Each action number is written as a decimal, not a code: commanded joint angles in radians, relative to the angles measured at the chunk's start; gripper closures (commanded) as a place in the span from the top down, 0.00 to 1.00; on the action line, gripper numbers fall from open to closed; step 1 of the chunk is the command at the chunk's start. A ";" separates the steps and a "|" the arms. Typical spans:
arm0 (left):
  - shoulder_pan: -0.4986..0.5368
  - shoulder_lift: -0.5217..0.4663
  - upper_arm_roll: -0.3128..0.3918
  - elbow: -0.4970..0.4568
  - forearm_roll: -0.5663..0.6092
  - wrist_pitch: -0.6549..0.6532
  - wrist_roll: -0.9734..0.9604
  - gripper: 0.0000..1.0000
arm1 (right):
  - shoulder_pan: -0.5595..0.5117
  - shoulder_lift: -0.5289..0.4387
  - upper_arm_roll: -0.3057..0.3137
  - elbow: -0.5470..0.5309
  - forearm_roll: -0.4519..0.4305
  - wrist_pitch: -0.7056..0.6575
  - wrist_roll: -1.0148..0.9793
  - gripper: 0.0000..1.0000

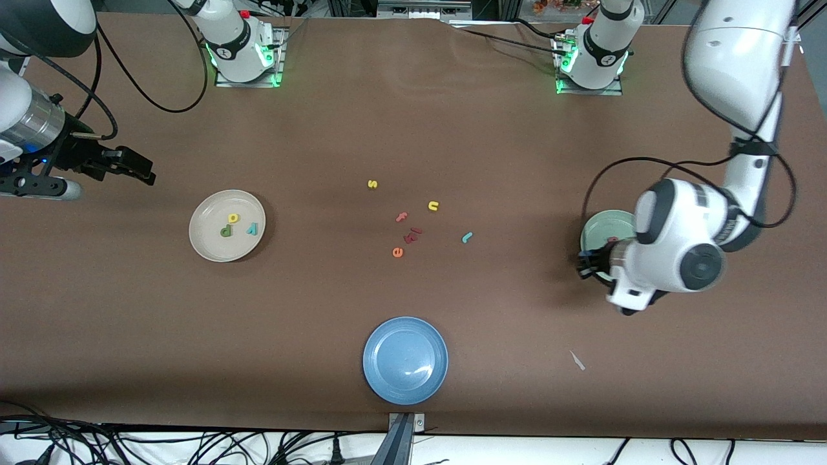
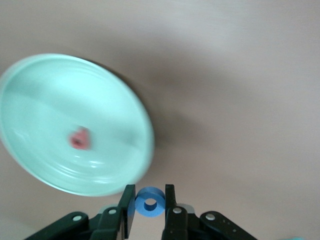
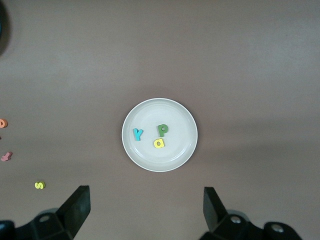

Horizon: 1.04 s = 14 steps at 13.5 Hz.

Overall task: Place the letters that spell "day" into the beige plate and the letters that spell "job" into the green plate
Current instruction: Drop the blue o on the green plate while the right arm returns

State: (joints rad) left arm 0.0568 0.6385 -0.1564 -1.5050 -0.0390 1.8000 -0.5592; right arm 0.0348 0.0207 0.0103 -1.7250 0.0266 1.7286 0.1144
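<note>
The beige plate (image 1: 205, 240) (image 3: 176, 119) lies toward the right arm's end and holds the olive d (image 1: 225, 231) (image 3: 163, 129), yellow a (image 1: 234, 218) (image 3: 158, 143) and teal y (image 1: 252, 228) (image 3: 137, 134). The green plate (image 1: 604, 226) (image 2: 50, 95), partly hidden by the left arm, holds the salmon b (image 1: 612, 239) (image 2: 79, 138). My left gripper (image 1: 588, 263) (image 2: 149, 202) is shut on the blue o (image 2: 149, 201), up in the air just beside the green plate's rim. The teal j (image 1: 467, 237) lies on the table. My right gripper (image 1: 139, 169) (image 3: 147, 200) waits open and empty, high beside the beige plate.
A blue plate (image 1: 381, 381) sits near the front edge. Loose letters lie mid-table: yellow s (image 1: 372, 184) (image 3: 39, 185), yellow u (image 1: 433, 206), pink f (image 1: 402, 217) (image 3: 6, 156), orange e (image 1: 397, 252) and a dark red piece (image 1: 413, 234). A white scrap (image 1: 577, 360) lies nearer the camera.
</note>
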 commanded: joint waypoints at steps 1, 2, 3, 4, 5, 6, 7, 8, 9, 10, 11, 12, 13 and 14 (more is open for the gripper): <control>0.078 -0.048 -0.015 -0.130 0.016 0.005 0.168 0.16 | -0.006 -0.019 0.003 0.001 0.010 -0.009 -0.041 1.00; 0.092 -0.048 -0.015 -0.155 0.020 0.021 0.188 0.16 | -0.006 -0.016 0.002 0.001 0.009 -0.001 -0.030 1.00; 0.106 -0.048 -0.015 -0.190 0.022 0.030 0.208 0.16 | -0.009 -0.015 0.002 0.001 0.009 -0.001 -0.029 1.00; 0.113 -0.057 -0.015 -0.230 0.042 0.035 0.238 0.17 | -0.009 -0.015 -0.007 0.001 0.007 -0.007 -0.028 1.00; 0.115 -0.062 -0.015 -0.269 0.053 0.053 0.248 0.17 | -0.009 -0.015 -0.007 0.001 0.006 -0.004 -0.028 1.00; 0.120 -0.063 -0.015 -0.299 0.057 0.079 0.248 0.18 | -0.009 -0.015 -0.007 0.001 0.004 -0.003 -0.028 1.00; 0.121 -0.062 -0.015 -0.320 0.057 0.102 0.248 0.19 | -0.009 -0.015 -0.007 0.001 0.004 -0.006 -0.028 1.00; 0.121 -0.062 -0.015 -0.342 0.057 0.123 0.248 0.21 | -0.009 -0.015 -0.007 0.001 0.004 -0.004 -0.028 1.00; 0.121 -0.062 -0.015 -0.346 0.057 0.142 0.248 0.28 | -0.009 -0.013 -0.007 0.002 -0.002 0.000 -0.028 1.00; 0.120 -0.062 -0.015 -0.337 0.057 0.144 0.248 0.44 | -0.009 -0.012 -0.007 0.008 -0.002 0.000 -0.028 1.00; 0.120 -0.060 -0.015 -0.330 0.057 0.147 0.248 0.62 | -0.009 -0.012 -0.007 0.009 -0.004 0.000 -0.028 1.00; 0.120 -0.060 -0.015 -0.322 0.057 0.147 0.248 0.77 | -0.009 -0.012 -0.007 0.010 -0.002 -0.001 -0.028 1.00; 0.120 -0.062 -0.017 -0.314 0.057 0.147 0.248 0.80 | -0.009 -0.012 -0.006 0.010 -0.004 -0.001 -0.028 1.00; 0.120 -0.063 -0.020 -0.301 0.057 0.145 0.248 0.86 | -0.009 -0.012 -0.006 0.010 -0.004 -0.001 -0.028 1.00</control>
State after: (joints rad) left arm 0.1639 0.6094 -0.1611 -1.8030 -0.0050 1.9450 -0.3263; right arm 0.0327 0.0144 0.0004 -1.7228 0.0264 1.7294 0.1000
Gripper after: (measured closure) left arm 0.436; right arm 0.000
